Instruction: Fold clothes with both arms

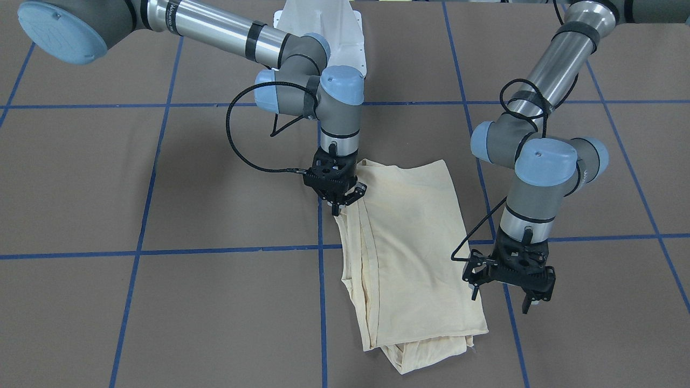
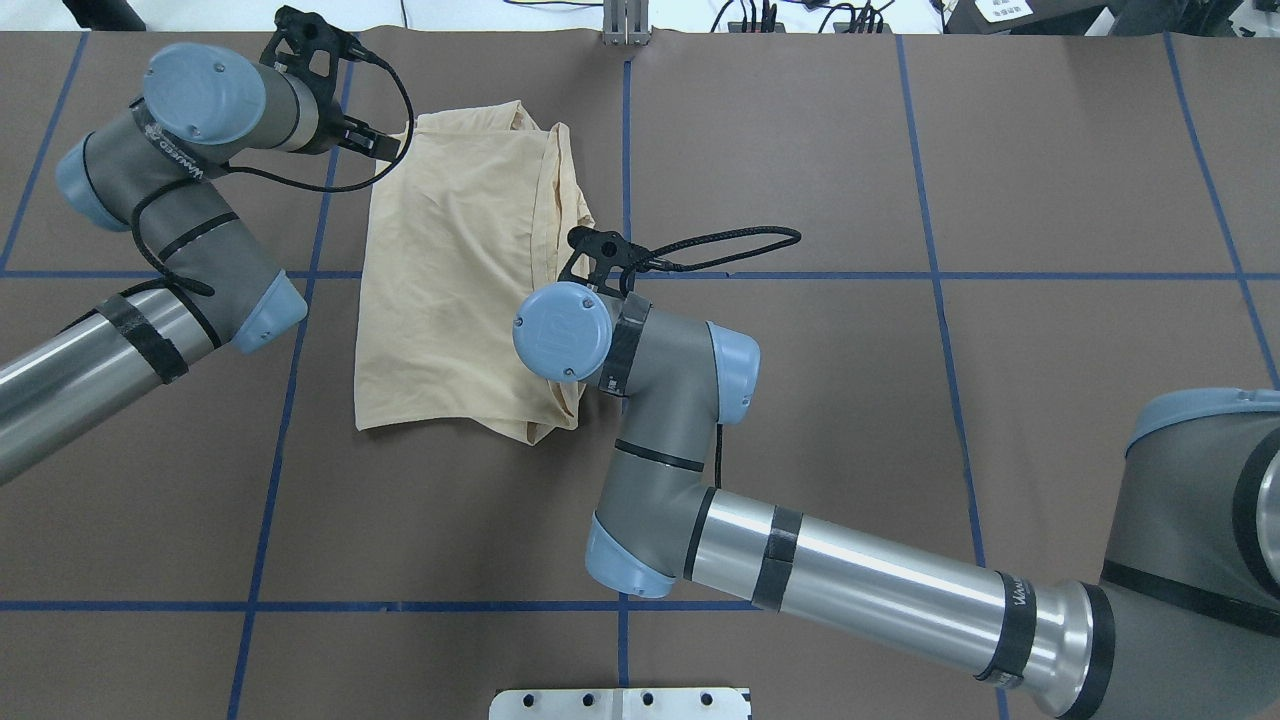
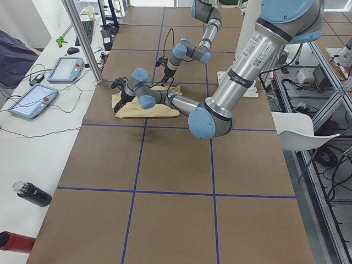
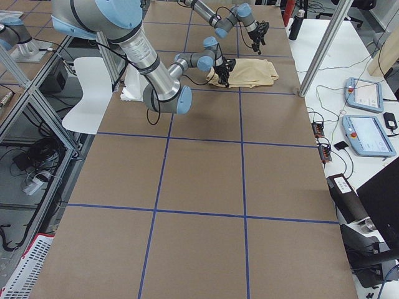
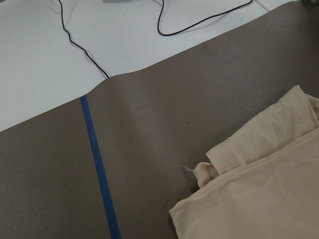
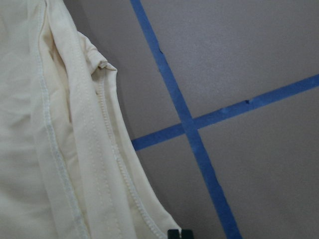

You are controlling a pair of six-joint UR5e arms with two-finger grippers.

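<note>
The cream-yellow shirt (image 1: 409, 242) lies folded into a long rectangle on the brown table; it also shows in the overhead view (image 2: 450, 260). Its print, collar and tag are hidden. My right gripper (image 1: 337, 209) stands upright at the shirt's long edge, on the side away from the left arm. In the right wrist view its tips (image 6: 179, 233) are together at the hem (image 6: 114, 164), pinching the edge. My left gripper (image 1: 504, 297) is open and empty. It hovers just beside the opposite long edge, near the shirt's far corner (image 5: 264, 189).
Blue tape lines (image 1: 226, 250) cross the table. The white pedestal base (image 1: 323, 27) is at the robot's side. Beyond the far edge lie a white surface with black cables (image 5: 70, 40), two tablets (image 3: 65, 69), a metal post (image 3: 82, 38) and a dark bottle (image 3: 33, 193).
</note>
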